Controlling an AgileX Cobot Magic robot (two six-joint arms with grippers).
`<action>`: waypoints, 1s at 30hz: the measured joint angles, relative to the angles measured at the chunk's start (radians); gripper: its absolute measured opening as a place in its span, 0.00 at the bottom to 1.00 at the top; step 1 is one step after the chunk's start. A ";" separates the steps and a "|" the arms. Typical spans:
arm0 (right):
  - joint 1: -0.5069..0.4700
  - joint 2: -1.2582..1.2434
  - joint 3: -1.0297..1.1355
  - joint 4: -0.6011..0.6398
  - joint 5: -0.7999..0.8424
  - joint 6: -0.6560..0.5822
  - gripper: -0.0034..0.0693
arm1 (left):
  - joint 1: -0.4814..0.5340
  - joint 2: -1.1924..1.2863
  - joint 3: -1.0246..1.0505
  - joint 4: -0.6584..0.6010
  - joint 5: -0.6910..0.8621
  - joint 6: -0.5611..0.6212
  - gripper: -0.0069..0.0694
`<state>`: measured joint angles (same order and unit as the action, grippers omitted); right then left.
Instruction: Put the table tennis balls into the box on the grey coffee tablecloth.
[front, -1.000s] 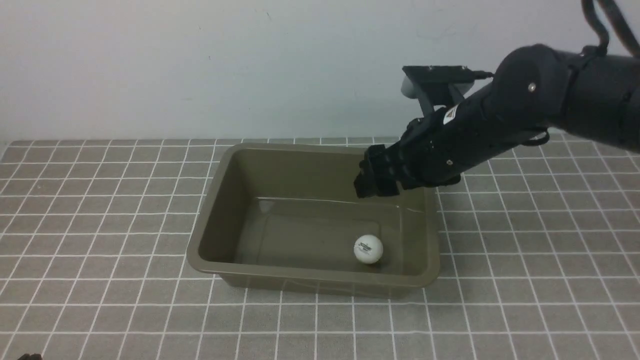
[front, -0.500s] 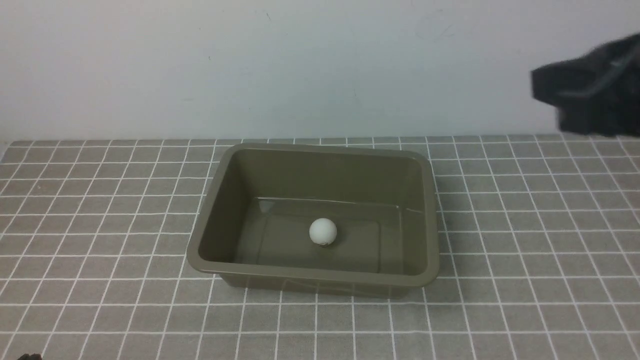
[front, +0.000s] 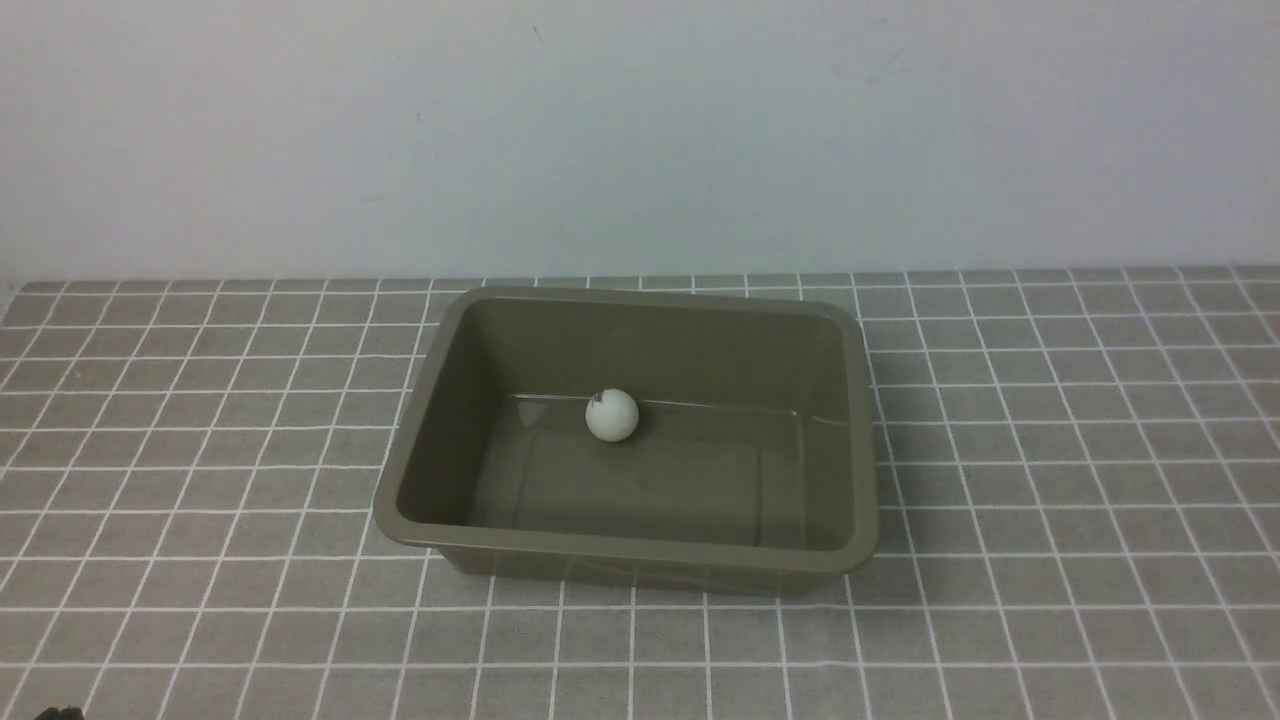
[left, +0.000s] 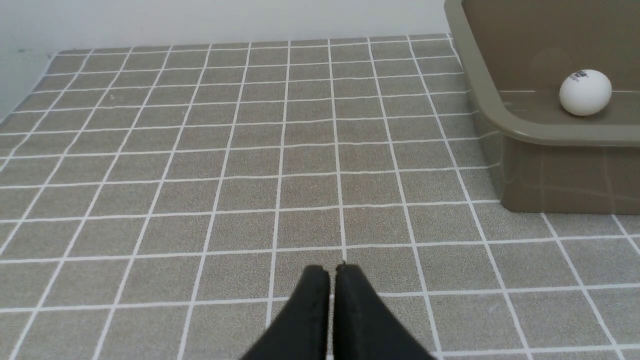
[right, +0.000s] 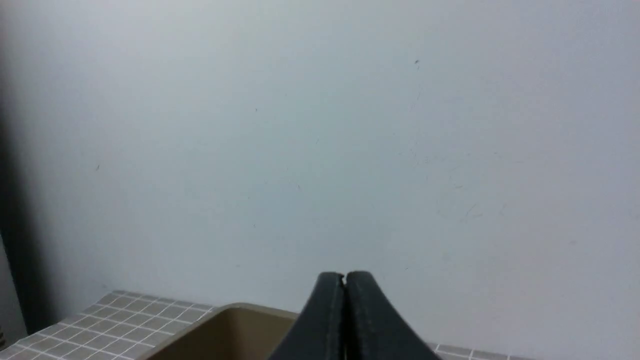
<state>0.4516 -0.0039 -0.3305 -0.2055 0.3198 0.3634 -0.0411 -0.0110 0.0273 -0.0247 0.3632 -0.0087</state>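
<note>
The white table tennis ball (front: 611, 414) lies inside the olive-brown box (front: 640, 552), against its far wall. The box stands on the grey coffee tablecloth (front: 200, 420). In the left wrist view the ball (left: 585, 92) shows behind the box rim (left: 505, 125). My left gripper (left: 332, 272) is shut and empty, low over the cloth, well away from the box. My right gripper (right: 344, 277) is shut and empty, raised and facing the wall, with a corner of the box (right: 235, 325) below it. Only the tip of my left gripper shows in the front view.
A pale wall (front: 640, 130) rises behind the tablecloth's far edge. The checked cloth spreads on all sides of the box. The dark tip of my left gripper shows at the front left corner of the front view.
My right arm has drawn back from over the box to the right and out of the front view. The ball has rolled from the box's front right to its far wall.
</note>
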 joint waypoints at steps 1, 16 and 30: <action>0.000 -0.008 0.009 -0.015 0.008 0.024 0.03 | 0.000 0.000 0.000 0.000 0.000 0.000 0.09; 0.000 -0.008 0.017 -0.041 0.033 0.089 0.03 | 0.002 0.000 0.000 0.000 0.000 0.000 0.09; 0.000 -0.008 0.121 0.216 0.024 -0.279 0.03 | 0.002 0.000 0.000 0.000 0.000 0.000 0.09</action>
<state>0.4516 -0.0122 -0.2094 0.0101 0.3437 0.0843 -0.0395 -0.0110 0.0273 -0.0247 0.3632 -0.0087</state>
